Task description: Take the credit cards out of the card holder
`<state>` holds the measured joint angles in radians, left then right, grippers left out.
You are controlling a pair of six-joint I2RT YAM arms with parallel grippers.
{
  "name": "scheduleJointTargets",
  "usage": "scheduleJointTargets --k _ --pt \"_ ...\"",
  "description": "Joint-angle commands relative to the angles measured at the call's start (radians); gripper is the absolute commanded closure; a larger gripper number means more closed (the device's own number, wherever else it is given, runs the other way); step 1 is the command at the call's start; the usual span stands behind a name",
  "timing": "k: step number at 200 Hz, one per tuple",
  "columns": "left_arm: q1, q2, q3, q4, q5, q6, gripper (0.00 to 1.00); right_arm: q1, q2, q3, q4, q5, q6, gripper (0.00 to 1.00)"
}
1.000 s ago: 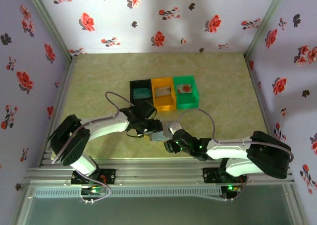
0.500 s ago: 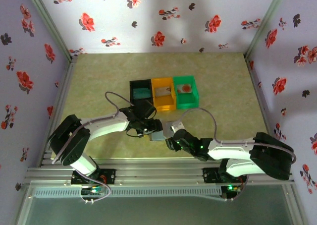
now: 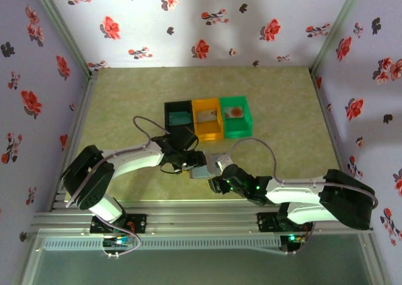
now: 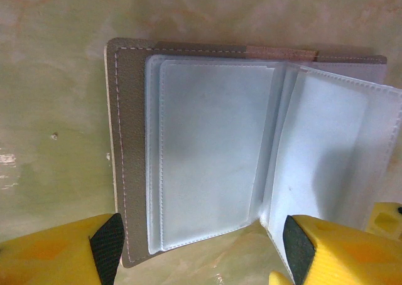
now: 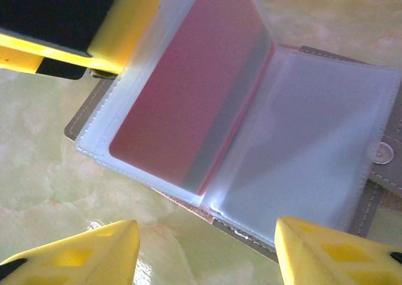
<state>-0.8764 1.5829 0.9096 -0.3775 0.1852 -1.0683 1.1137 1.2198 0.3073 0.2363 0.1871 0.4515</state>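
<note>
**Card holder lies open near the desk's near edge, one red card in a sleeve**

The card holder [image 3: 205, 166] lies opened flat on the desk [image 3: 125, 109], close to the middle of the near edge, between the two grippers. The left gripper [image 3: 190, 161] is at its left side and the right gripper [image 3: 218, 174] at its right side.

From the left wrist, the grey stitched cover and its clear plastic sleeves [image 4: 213, 153] face up, and the leaf in front looks bare. The left gripper [image 4: 201, 263] is released: its yellow fingers [image 4: 63, 253] stand wide apart on either side of the holder's near edge and clench nothing. Whether a pad touches the cover I cannot tell.

From the right wrist, one sleeve leaf is tilted up from the fold and a red card [image 5: 182, 103] sits inside it. The neighbouring leaf looks bare, and a snap stud [image 5: 382, 150] shows on the cover's flap. The right gripper [image 5: 207, 260] is also released, fingers spread over the holder and grasping nothing. A yellow finger of the left gripper sits against the far corner of the raised leaf.

Further from the near edge, around the desk's middle, three bins stand touching in a row. The black bin [image 3: 167, 115] holds a teal card [image 3: 180, 117], the orange bin [image 3: 207, 134] a grey card [image 3: 208, 114], and the green bin [image 3: 237, 130] a pale card [image 3: 234, 112] with a red-orange blot.
</note>
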Motion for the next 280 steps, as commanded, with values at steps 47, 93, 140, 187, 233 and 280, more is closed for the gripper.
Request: scheduleJointTargets --k 47,93,140,187,233,280 --pt "0.009 0.0 -0.018 0.002 0.011 0.004 0.29 0.002 0.049 0.027 -0.006 0.078 -0.015 0.4" --pt "0.01 0.007 -0.018 0.008 0.014 0.003 0.29 -0.025 0.048 0.01 0.034 0.078 0.009 0.38" --pt "0.011 0.008 -0.025 0.012 0.016 0.004 0.29 -0.07 0.025 -0.025 0.081 0.052 0.066 0.37" --pt "0.013 0.002 -0.031 0.012 0.017 0.008 0.28 -0.093 -0.023 -0.057 0.12 -0.007 0.095 0.37" --pt "0.014 -0.003 -0.032 0.005 0.02 0.008 0.28 -0.108 -0.177 -0.067 0.092 -0.118 0.15 0.32" --pt "0.026 -0.017 -0.029 -0.011 0.017 0.014 0.28 -0.109 -0.145 -0.06 0.099 -0.152 0.193 0.3"
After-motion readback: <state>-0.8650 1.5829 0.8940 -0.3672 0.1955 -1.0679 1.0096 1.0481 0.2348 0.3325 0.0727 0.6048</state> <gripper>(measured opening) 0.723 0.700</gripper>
